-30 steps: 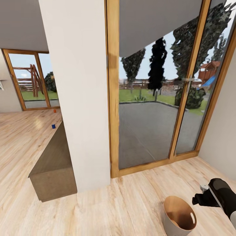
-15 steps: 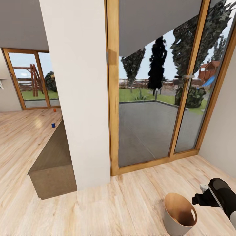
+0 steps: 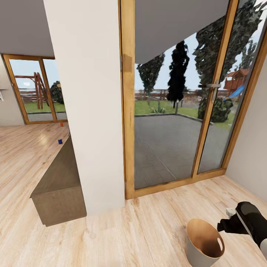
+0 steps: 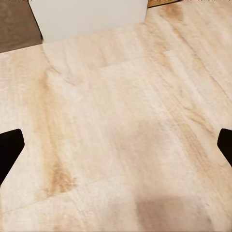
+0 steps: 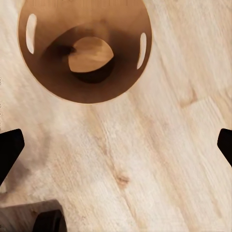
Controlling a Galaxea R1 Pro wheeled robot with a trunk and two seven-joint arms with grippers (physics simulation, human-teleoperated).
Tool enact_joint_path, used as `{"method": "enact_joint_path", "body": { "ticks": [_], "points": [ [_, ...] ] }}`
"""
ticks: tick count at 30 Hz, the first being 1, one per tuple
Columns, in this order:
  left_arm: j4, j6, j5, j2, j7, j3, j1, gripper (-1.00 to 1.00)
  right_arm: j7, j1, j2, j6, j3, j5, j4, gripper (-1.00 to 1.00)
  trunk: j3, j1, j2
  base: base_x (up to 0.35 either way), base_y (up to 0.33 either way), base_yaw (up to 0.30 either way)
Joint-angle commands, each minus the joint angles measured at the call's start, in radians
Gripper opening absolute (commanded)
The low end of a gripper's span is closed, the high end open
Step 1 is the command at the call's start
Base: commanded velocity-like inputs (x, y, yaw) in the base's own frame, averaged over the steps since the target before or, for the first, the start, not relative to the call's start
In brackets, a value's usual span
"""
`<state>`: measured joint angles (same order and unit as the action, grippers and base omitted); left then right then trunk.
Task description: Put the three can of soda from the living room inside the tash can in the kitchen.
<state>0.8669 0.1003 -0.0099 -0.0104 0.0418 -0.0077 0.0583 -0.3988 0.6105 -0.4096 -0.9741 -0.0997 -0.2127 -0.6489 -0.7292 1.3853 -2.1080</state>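
On the wood floor (image 3: pixel 148 230) by the glass door, the bin (image 3: pixel 204 243) stands beside the right gripper (image 5: pixel 116 145); both grippers' fingers spread apart, left gripper (image 4: pixel 116 147) empty

The bin (image 3: pixel 204 244) is being seen on the floor (image 3: pixel 141 233) at near right, before the glass door (image 3: pixel 174 111); two cans (image 3: pixel 60 141) are standing far left, behind the cabinet (image 3: pixel 59 193).

White pillar (image 3: pixel 92 104), glass doors (image 3: pixel 174 111), wooden floor (image 3: pixel 148 226)
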Motion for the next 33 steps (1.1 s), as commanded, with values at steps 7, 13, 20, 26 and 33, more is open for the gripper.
{"method": "enact_joint_path", "body": {
  "ticks": [7,13,20,26,33],
  "points": [
    [0.0,0.0,0.0,0.0,0.001,0.0,0.0,1.0,0.0,0.0,0.0,0.0,0.0,0.0,0.0,1.0,0.0,0.0,0.0,0.256,0.0,0.0],
    [0.0,0.0,0.001,0.0,0.0,0.0,0.0,1.0,0.0,0.0,0.0,0.0,0.0,0.0,0.0,1.0,0.0,0.0,0.0,0.177,0.0,0.0],
    [0.0,0.001,0.002,0.0,0.0,0.0,0.0,1.0,0.0,0.0,0.0,0.0,0.0,0.0,0.0,1.0,0.0,0.0,0.0,0.048,0.0,0.0],
    [0.0,0.001,0.002,0.0,-0.001,0.0,0.0,1.0,0.0,-0.001,-0.001,0.0,0.0,-0.001,0.0,1.0,0.0,0.0,0.0,0.012,0.0,0.0],
    [0.0,0.001,0.005,0.0,-0.002,0.0,0.0,1.0,0.0,-0.001,-0.002,0.0,-0.001,-0.001,0.0,1.0,-0.013,0.015,-0.028,0.003,0.0,0.0]
  ]
}}
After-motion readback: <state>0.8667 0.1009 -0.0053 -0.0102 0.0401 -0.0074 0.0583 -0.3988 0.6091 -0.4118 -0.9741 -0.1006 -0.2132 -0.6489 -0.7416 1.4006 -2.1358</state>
